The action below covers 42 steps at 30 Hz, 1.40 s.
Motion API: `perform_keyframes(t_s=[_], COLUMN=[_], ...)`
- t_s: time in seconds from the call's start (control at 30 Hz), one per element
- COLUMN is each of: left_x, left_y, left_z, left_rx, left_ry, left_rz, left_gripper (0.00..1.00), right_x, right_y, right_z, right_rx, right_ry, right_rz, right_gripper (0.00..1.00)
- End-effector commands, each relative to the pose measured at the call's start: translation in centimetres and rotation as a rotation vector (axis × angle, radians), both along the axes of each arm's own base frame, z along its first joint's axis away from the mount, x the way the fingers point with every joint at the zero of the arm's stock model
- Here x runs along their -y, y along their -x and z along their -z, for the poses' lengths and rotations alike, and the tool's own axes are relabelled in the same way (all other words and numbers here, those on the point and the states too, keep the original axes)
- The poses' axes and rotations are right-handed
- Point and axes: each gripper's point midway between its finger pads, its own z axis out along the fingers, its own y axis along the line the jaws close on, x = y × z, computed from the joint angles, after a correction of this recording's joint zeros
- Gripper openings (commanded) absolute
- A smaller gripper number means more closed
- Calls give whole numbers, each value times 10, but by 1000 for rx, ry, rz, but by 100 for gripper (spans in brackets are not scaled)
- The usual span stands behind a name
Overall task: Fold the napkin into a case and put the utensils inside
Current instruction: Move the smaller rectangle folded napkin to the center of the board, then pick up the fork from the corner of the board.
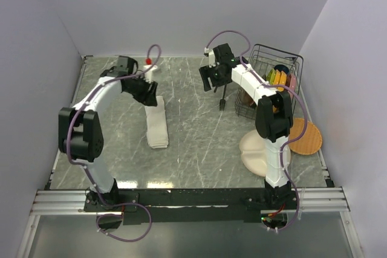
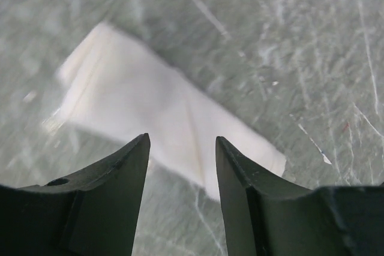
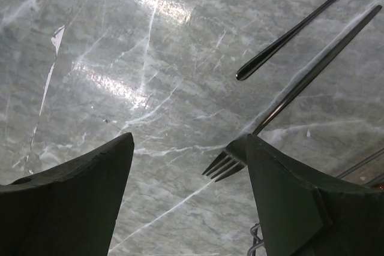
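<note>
The napkin (image 1: 157, 122) lies on the marble table as a narrow, layered cream-white case, running away from the arms. In the left wrist view the case (image 2: 162, 109) lies slantwise below my left gripper (image 2: 182, 142), which is open and empty. From above, the left gripper (image 1: 147, 92) hovers over the strip's far end. The dark fork (image 3: 288, 97) lies flat with its tines beside the right finger of my open right gripper (image 3: 189, 139). A second dark slender utensil handle (image 3: 300, 28) lies beside the fork. Seen from above, the fork (image 1: 223, 99) is just below the right gripper (image 1: 211, 80).
A wire basket (image 1: 284, 58) holding colourful plates stands at the back right; its corner (image 3: 258, 238) shows by my right finger. A beige divided plate (image 1: 254, 149) and an orange plate (image 1: 307, 137) lie near the right arm. A red and white part of the left arm shows behind the left gripper.
</note>
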Motion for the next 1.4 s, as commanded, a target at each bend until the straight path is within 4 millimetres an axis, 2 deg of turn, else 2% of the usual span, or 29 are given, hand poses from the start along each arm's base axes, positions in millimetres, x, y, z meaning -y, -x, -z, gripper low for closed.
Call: perform_keyframes(t_s=[0.0, 0.1, 0.23, 0.33, 0.47, 0.57, 0.73, 0.8, 0.97, 1.07, 1.13, 1.2, 1.23, 1.27, 1.3, 1.37], left_x=[36, 48, 49, 52, 67, 85, 95, 95, 96, 93, 90, 79, 76, 69, 66, 57], left_y=[18, 25, 41, 57, 81, 104, 120, 116, 85, 55, 40, 19, 13, 7, 1, -7], left_z=[27, 48, 80, 91, 90, 84, 76, 71, 47, 15, -13, -41, -52, -60, -73, -85], left_rx=[-60, -87, -123, -140, -169, -205, -263, -264, -207, -132, -48, 53, 79, 97, 140, 187], left_ry=[-27, -70, -154, -185, -159, -125, -70, -66, -35, 43, 93, 128, 147, 163, 177, 178], left_rz=[194, 227, 254, 285, 312, 317, 265, 223, 102, 8, -24, -77, -103, -135, -142, -166], left_gripper=[54, 54, 53, 52, 50, 50, 49, 50, 52, 54, 55, 56, 56, 56, 58, 58], right_x=[1, 5, 8, 9, 11, 11, 13, 15, 26, 40, 48, 53, 61, 61, 62, 65], right_y=[-1, 0, 1, 2, 2, 0, -6, -10, -20, -31, -38, -44, -45, -48, -48, -44], right_z=[-29, -31, -31, -30, -28, -27, -24, -27, -24, -28, -26, -26, -18, -19, -7, 4], right_rx=[50, 60, 57, 55, 52, 53, 58, 71, 92, 139, 162, 179, 167, 170, 145, 110], right_ry=[-13, -7, -5, -7, 0, 3, 16, 28, 71, 123, 162, 182, 218, 219, 233, 235], right_rz=[-12, -1, 6, 7, 5, 5, 19, 35, 120, 205, 245, 307, 355, 378, 395, 451], right_gripper=[83, 84, 84, 84, 84, 84, 84, 84, 81, 79, 76, 70, 68, 66, 65, 61])
